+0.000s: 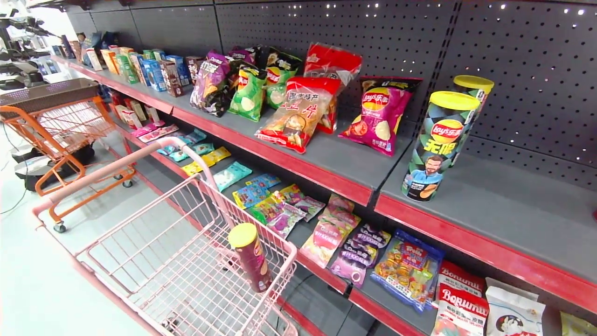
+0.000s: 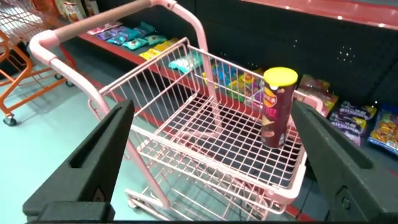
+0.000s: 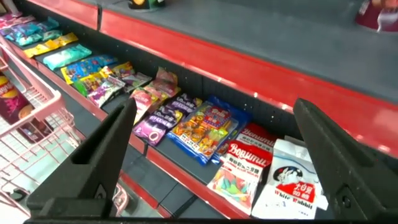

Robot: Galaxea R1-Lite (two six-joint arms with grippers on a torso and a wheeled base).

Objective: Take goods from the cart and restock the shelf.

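Observation:
A maroon chip can (image 1: 252, 257) with a yellow lid stands upright in the front corner of the pink wire cart (image 1: 140, 212), beside the shelf. In the left wrist view my left gripper (image 2: 212, 111) is open above the cart (image 2: 155, 62), and the can (image 2: 278, 107) stands ahead, near one finger, untouched. My right gripper (image 3: 216, 106) is open and empty in front of the lower shelf's snack packs (image 3: 205, 127); the can (image 3: 9, 99) shows off to one side. On the upper shelf (image 1: 503, 205) stand two green-and-black chip cans (image 1: 438, 144), one behind the other.
Chip bags (image 1: 298, 114) and small boxes (image 1: 154, 72) fill the upper shelf to the left of the two cans; bare shelf lies to their right. Flat snack packs (image 1: 326, 233) cover the lower shelf. An orange cart (image 1: 60, 126) stands farther down the aisle.

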